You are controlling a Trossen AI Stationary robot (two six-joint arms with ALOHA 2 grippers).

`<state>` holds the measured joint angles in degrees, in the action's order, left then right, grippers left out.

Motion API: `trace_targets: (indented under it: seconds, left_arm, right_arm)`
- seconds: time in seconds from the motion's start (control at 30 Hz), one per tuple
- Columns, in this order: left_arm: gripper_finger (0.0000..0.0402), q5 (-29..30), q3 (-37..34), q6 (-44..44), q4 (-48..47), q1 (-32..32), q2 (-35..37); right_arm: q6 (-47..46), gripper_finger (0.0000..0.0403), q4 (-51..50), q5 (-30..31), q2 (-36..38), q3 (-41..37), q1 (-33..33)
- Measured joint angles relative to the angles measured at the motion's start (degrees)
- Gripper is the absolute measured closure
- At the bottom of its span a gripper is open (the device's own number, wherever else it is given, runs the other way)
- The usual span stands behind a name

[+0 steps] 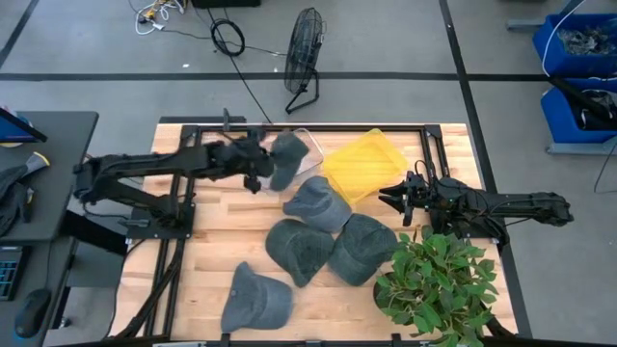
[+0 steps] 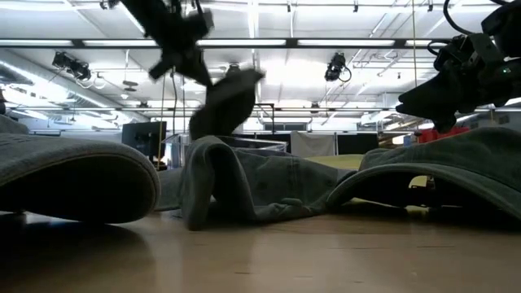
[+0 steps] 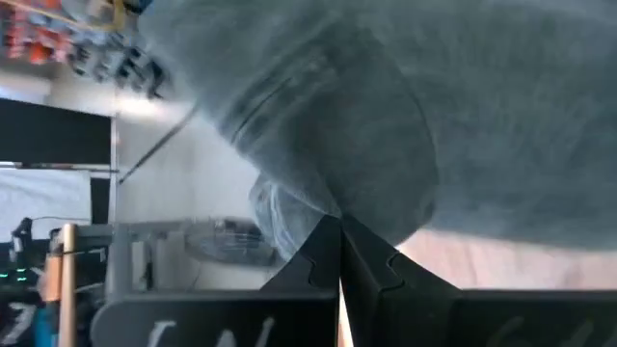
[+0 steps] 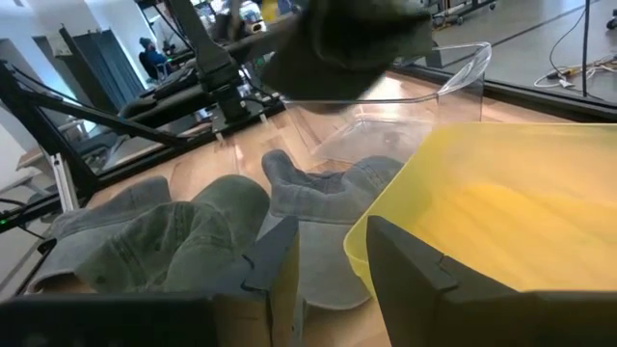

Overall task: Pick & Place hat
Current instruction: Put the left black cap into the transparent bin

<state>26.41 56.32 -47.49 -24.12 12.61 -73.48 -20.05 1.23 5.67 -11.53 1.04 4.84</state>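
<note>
Grey cap (image 1: 287, 159) hangs pinched by its edge in left gripper (image 1: 256, 175), fingers clamped tight, above clear bin (image 1: 310, 146). Thin pinch could slip w/ any swing. Right gripper (image 1: 397, 196) idles, fingers narrowly apart, beside yellow tray (image 1: 371, 166).

Potted plant (image 1: 436, 281) at table's (image 1: 212, 251) corner; floor fan (image 1: 306, 48) beyond.
</note>
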Motion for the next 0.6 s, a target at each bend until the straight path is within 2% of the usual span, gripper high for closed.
trace_targets:
  seconds: [0.1, 0.17, 0.47, 0.53, 0.6]
  left_arm:
    - [0.0401, 7.61, -1.69, -2.28, 0.54, 0.56, -2.73]
    - [0.0401, 10.22, -1.97, -2.30, 0.77, 1.11, -3.43]
    - [0.0401, 9.10, -2.08, -12.18, 2.41, -0.49, -2.95]
    - [0.0400, 5.85, -2.08, -11.19, 0.84, 0.10, -3.48]
    - [0.0397, 2.10, -2.10, -6.10, -0.71, 0.81, -3.66]
  right_arm:
    - [0.01, 0.0273, 0.00, -0.07, 0.00, 0.00, 0.00]
    - [0.00, 0.0273, 0.00, -0.11, 0.00, 0.00, 0.00]
    - [0.00, 0.0273, -0.02, -0.11, 0.00, 0.00, 0.00]
    - [0.00, 0.0273, -0.02, -0.10, 0.00, -0.01, 0.00]
    - [0.00, 0.0273, -0.02, -0.11, 0.00, -0.01, -0.01]
